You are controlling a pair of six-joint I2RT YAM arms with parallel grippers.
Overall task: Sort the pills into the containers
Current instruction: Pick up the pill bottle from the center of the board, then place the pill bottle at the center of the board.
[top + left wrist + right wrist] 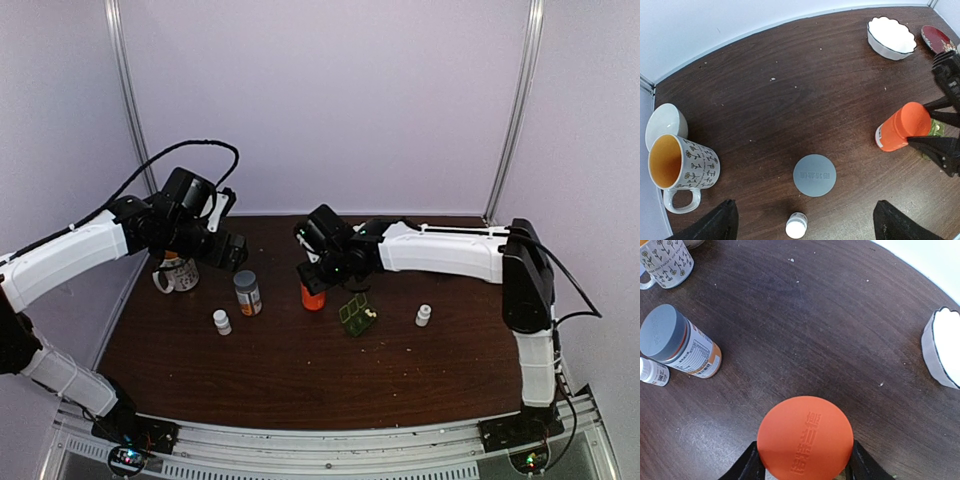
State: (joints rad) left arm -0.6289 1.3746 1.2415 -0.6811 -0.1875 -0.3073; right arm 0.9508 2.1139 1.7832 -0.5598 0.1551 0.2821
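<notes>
The dark-green pill box (354, 313) lies open near the table's middle, just right of the orange bottle (313, 295). A whitish speck, seemingly pills (369, 314), shows at its right edge. My right gripper (804, 464) is down over the orange bottle (805, 440), one finger pressed against each side of its cap. In the left wrist view those fingers bracket the orange bottle (903, 127), with a sliver of the green box (936, 129) behind. My left gripper (805, 222) hangs open above the table, nothing between its fingers.
A grey-capped labelled bottle (247, 293) and a small white bottle (221, 321) stand below my left gripper. Another small white bottle (423, 315) is right of the box. A patterned mug (682, 165), a white cup (665, 122), a scalloped bowl (891, 37) and a red dish (937, 39) ring the area.
</notes>
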